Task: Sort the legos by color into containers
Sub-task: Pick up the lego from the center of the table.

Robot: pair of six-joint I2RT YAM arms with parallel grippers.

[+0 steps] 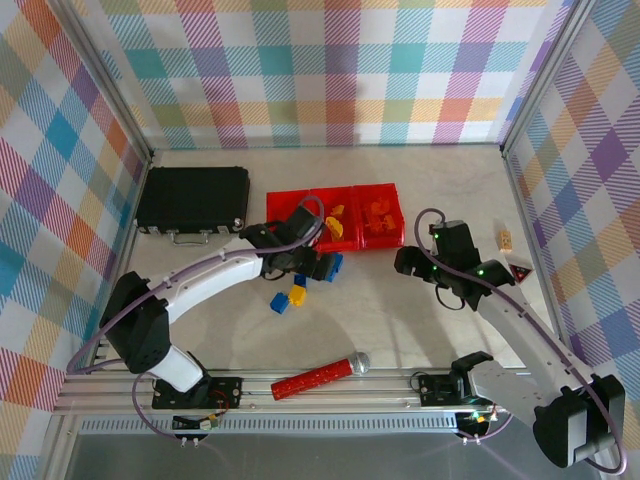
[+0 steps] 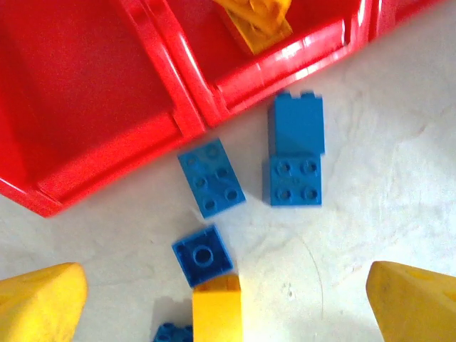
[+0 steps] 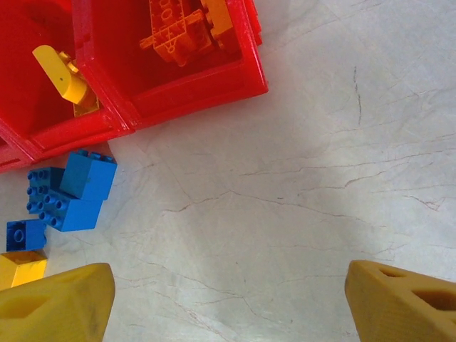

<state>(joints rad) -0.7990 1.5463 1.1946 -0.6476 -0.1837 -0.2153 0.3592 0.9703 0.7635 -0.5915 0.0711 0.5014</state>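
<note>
Over blue bricks (image 2: 294,160) at the bins' (image 2: 285,65) near rim, the left gripper (image 2: 225,303) hangs spread and empty; the right gripper (image 3: 228,299), likewise, above bare table (image 3: 320,178).

Table: a pale, veined surface (image 1: 400,320) is seen across the top view.
Upper left: a flat black case (image 1: 193,200) is laid there.
Upper centre: 3 joined red bins (image 1: 283,207) are set right of the case.
Centre: blue legos (image 1: 331,266) are grouped just below the bins, and 1 yellow lego (image 1: 298,295) is placed lower left of them.
Lower centre: a red stick (image 1: 320,377) with a silver tip is laid.
Right edge: a tan block (image 1: 506,239) is placed.
</note>
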